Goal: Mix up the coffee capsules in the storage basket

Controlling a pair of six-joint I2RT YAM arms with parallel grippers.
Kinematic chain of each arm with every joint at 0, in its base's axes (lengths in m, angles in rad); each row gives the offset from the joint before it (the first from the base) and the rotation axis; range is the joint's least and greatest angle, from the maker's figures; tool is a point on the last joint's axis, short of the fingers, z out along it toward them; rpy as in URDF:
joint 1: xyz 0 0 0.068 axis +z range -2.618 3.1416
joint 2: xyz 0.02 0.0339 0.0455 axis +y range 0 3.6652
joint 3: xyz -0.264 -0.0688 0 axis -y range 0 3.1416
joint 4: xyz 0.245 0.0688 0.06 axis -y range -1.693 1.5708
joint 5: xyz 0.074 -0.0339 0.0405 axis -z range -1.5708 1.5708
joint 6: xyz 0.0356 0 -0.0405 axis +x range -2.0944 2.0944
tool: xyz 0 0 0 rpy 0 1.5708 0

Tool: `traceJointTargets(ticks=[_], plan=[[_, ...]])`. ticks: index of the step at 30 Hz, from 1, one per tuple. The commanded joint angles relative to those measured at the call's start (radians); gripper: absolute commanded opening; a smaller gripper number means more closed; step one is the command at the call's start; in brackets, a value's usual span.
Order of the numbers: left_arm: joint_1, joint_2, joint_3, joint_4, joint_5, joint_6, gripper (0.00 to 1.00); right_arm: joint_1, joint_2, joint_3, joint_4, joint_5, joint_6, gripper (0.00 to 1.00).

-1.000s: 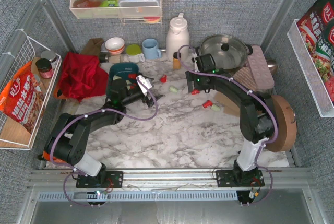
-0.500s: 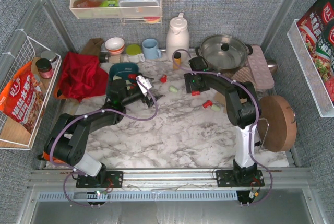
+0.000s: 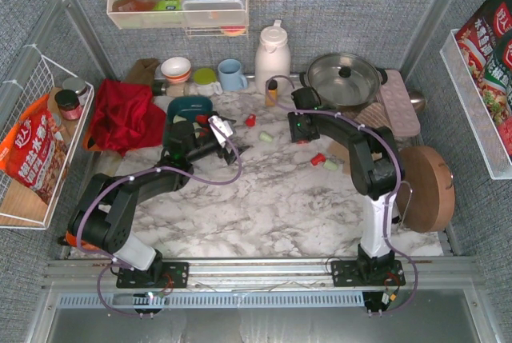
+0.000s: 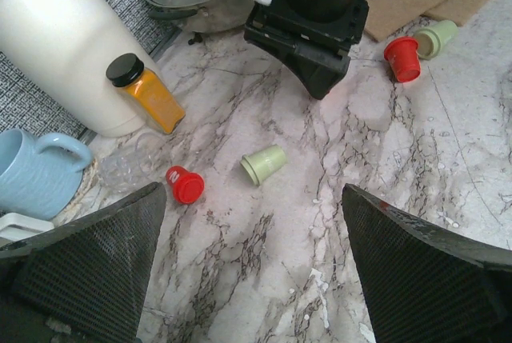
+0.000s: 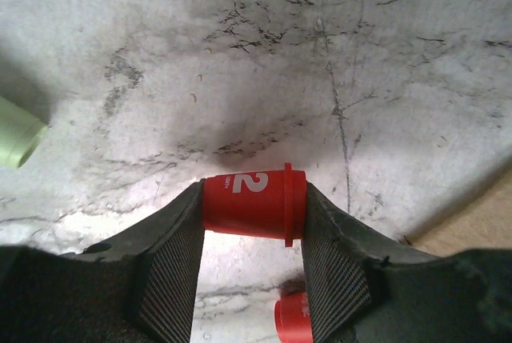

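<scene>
My right gripper (image 5: pixel 254 223) is shut on a red coffee capsule (image 5: pixel 254 203) marked "2", held sideways just above the marble; in the top view the gripper (image 3: pixel 302 129) is in front of the steel pot. Another red capsule (image 5: pixel 292 319) lies beneath it and a green one (image 5: pixel 16 141) to its left. My left gripper (image 4: pixel 256 279) is open and empty over bare marble, right of the teal storage basket (image 3: pixel 190 105), whose inside the arm partly hides. Loose capsules lie ahead of it: red (image 4: pixel 186 185), green (image 4: pixel 265 165), red (image 4: pixel 402 58), green (image 4: pixel 436 37).
An amber bottle (image 4: pixel 146 92), a white thermos (image 3: pixel 272 55), a blue mug (image 3: pixel 232 74) and a steel pot (image 3: pixel 344 79) line the back. A red cloth (image 3: pixel 124 115) lies at the left. A round wooden board (image 3: pixel 428 187) and a cardboard sheet (image 3: pixel 352 159) are at the right.
The right arm's elbow has swung left, uncovering the round board, and its gripper has shifted slightly near the red capsule. The left arm has not moved.
</scene>
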Motion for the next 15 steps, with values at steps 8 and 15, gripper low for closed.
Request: traceJointTargets(ticks=[8,15], plan=[[-0.047,-0.017,-0.041,0.092,0.097,0.090,0.99,0.045,-0.342,-0.200,0.168,-0.294,0.136,0.42],[-0.099,-0.033,-0.099,0.205,0.081,0.116,0.99,0.132,-0.537,-0.414,0.480,-0.459,0.342,0.42]])
